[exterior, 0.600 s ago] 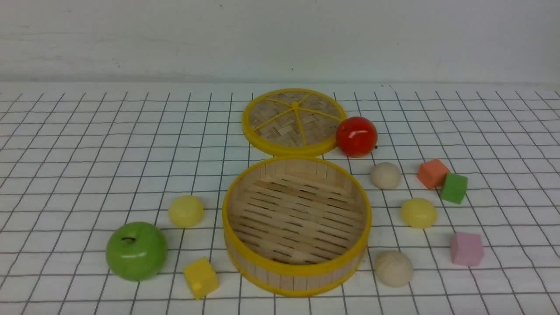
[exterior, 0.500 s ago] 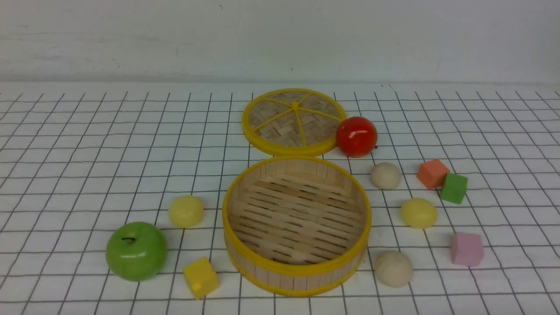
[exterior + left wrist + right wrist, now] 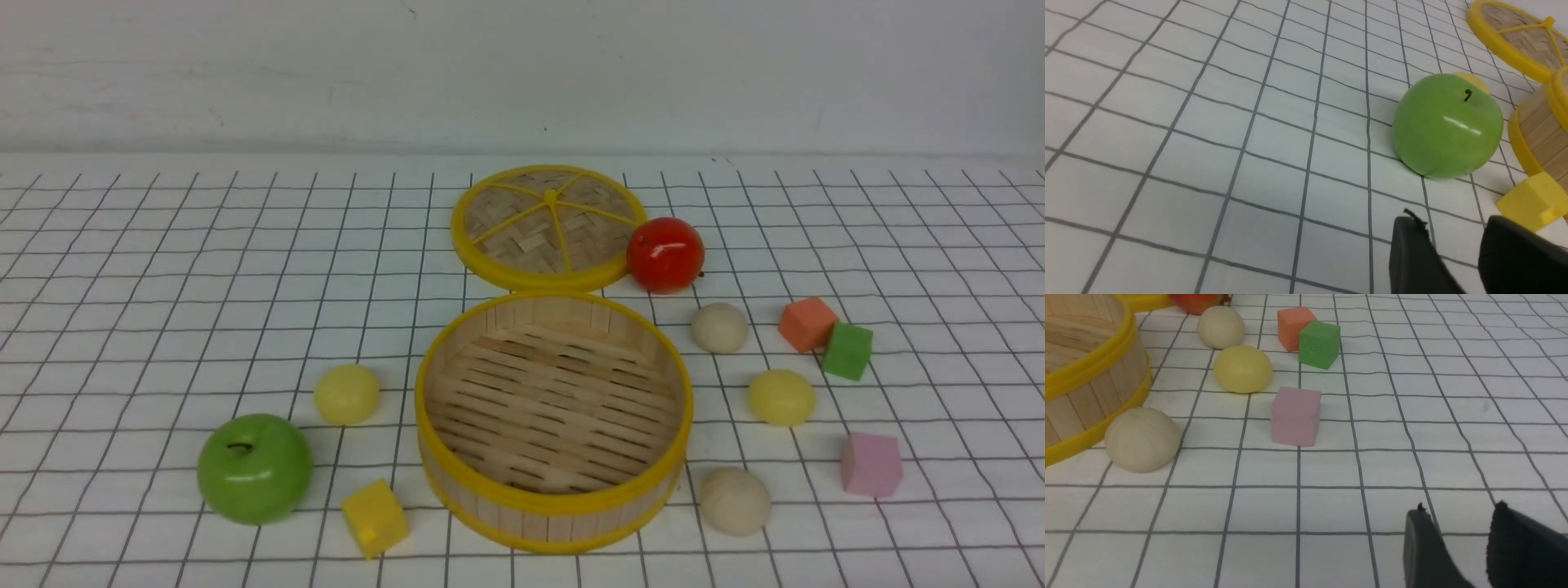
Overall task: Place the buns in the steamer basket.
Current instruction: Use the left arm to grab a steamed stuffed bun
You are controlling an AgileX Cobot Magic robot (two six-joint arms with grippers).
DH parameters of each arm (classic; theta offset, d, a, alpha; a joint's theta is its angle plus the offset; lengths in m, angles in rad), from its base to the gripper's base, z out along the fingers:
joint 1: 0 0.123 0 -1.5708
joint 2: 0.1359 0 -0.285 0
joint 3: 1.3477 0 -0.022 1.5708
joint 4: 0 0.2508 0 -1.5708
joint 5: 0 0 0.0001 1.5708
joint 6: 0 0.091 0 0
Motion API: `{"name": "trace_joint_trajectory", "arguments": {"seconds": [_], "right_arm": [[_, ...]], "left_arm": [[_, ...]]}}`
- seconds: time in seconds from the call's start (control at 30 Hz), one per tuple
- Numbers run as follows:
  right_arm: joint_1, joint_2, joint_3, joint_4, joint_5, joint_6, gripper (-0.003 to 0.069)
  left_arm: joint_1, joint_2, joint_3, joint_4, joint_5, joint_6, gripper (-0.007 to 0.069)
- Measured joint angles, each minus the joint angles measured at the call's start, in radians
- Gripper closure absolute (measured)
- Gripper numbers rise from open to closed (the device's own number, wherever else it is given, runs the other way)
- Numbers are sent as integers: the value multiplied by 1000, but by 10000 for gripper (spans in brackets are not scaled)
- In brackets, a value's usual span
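The empty steamer basket (image 3: 553, 514) stands mid-table. One pale yellow bun (image 3: 347, 394) lies to its left, half hidden behind the green apple in the left wrist view (image 3: 1474, 79). To the basket's right lie a cream bun (image 3: 719, 327), a pale yellow bun (image 3: 781, 398) and, nearest, another cream bun (image 3: 734, 501). Neither arm shows in the front view. My left gripper (image 3: 1449, 222) hangs open over bare cloth, short of the apple. My right gripper (image 3: 1459, 509) is open and empty too, well back from the near cream bun (image 3: 1142, 439) and the yellow bun (image 3: 1242, 369).
A green apple (image 3: 255, 468) and a yellow cube (image 3: 374, 518) sit front left of the basket. The woven lid (image 3: 549, 229) and a red apple (image 3: 665, 255) lie behind it. Orange (image 3: 807, 323), green (image 3: 847, 351) and pink (image 3: 871, 465) cubes stand among the right-hand buns.
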Motion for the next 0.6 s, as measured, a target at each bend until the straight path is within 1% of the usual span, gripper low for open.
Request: {"name": "trace_joint_trajectory", "arguments": {"seconds": [0.27,0.33,0.37,0.4,0.43,0.53,0.57,0.6], "right_arm": [[0,0,0,0,0,0,419],[0,0,0,0,0,0,419],[0,0,0,0,0,0,419],[0,0,0,0,0,0,419],[0,0,0,0,0,0,419],[0,0,0,0,0,0,419],[0,0,0,0,0,0,419],[0,0,0,0,0,0,419]], "left_arm": [[0,0,0,-5,-6,-2,386],[0,0,0,-68,-57,-41,386],[0,0,0,-77,-72,-53,386],[0,0,0,-177,-140,-112,386],[0,0,0,-235,-187,-148,386],[0,0,0,-357,-327,-206,386],[0,0,0,-364,-345,-207,386],[0,0,0,-381,-408,-211,387]]}}
